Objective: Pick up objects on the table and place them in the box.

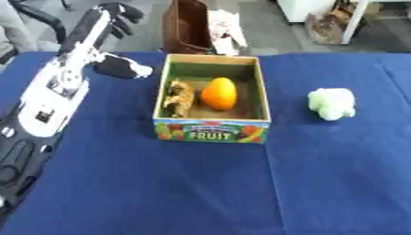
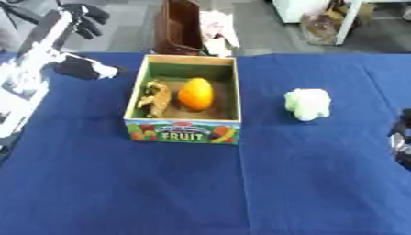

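Two things lie inside your box (image 1: 212, 94): one orange fruit (image 1: 219, 93) near the middle and one brown, lumpy toy (image 1: 180, 98) against its left wall. One more sits out on the blue worktop (image 1: 201, 183). It is a pale green, knobbly object (image 1: 331, 103), well to the right of the box. The box itself is a single open carton with a green inside, its front panel printed with fruit pictures and the word FRUIT.

Your left hand (image 1: 120, 18) hangs raised past the worktop's far left edge, its dark fingers spread and holding nothing. Your right hand (image 2: 400, 140) only peeks in at the right edge; you cannot tell how its fingers stand.
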`<state>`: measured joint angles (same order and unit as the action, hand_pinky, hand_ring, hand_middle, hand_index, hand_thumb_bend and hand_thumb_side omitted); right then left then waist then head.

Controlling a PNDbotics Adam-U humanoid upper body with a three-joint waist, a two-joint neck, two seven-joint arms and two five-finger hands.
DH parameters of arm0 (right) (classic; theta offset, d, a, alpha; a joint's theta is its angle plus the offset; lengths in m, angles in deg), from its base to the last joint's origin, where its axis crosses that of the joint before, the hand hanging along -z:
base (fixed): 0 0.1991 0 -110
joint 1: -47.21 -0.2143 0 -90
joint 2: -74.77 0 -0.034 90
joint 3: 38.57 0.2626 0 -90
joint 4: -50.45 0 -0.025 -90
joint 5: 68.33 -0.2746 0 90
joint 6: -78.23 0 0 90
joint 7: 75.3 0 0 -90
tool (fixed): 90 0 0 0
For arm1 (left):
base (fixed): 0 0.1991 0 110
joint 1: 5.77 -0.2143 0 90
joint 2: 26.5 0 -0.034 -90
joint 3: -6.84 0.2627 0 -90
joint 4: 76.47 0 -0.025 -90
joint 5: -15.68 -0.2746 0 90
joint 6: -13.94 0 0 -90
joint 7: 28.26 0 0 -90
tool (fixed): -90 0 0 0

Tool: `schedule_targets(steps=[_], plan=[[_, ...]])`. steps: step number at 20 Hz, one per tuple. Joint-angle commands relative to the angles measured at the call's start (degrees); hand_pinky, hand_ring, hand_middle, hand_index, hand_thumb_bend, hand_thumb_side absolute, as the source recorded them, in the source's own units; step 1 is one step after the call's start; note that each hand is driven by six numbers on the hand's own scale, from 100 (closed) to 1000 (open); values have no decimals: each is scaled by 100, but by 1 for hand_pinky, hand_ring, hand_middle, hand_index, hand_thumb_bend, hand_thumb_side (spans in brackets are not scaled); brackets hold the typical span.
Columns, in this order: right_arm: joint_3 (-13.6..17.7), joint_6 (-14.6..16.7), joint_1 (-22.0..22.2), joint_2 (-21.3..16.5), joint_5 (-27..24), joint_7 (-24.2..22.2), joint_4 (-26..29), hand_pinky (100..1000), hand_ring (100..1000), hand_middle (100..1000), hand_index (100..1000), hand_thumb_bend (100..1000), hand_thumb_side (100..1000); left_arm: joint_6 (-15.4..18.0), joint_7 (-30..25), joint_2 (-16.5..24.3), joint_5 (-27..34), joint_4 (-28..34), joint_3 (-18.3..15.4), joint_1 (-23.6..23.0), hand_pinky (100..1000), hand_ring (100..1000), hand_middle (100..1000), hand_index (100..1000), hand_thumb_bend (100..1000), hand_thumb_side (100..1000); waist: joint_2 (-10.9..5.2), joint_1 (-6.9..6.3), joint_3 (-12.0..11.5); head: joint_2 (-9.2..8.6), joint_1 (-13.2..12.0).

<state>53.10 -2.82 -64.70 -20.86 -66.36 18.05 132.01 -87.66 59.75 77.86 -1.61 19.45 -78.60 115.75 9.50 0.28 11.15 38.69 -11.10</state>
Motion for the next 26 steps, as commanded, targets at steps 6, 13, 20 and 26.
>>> schedule_targets(steps=[6,13,20,26], plan=[[-294,289,-836,-870,508,-499,-498,585,763,711,771,217,100,123,524,70,860,845,-471,-590,613,594,624,754,799,100,-150,-2,-142,-2,122],[-589,651,-1617,-1094,1192,-1092,-1427,614,799,758,809,415,100,262,874,-149,1319,1171,-547,-1000,597,579,613,747,799,100,-182,-15,-307,10,217],[-741,944,-2243,-825,1888,-1394,-2448,625,815,782,836,463,148,291,1024,-379,1503,1264,-570,-1338,585,568,603,743,801,100,-190,-51,-447,32,339],[-753,1102,-2555,-508,2397,-1321,-3205,627,818,787,842,473,163,288,1044,-449,1517,1267,-584,-1518,583,565,600,742,803,100,-192,-75,-525,57,423]])
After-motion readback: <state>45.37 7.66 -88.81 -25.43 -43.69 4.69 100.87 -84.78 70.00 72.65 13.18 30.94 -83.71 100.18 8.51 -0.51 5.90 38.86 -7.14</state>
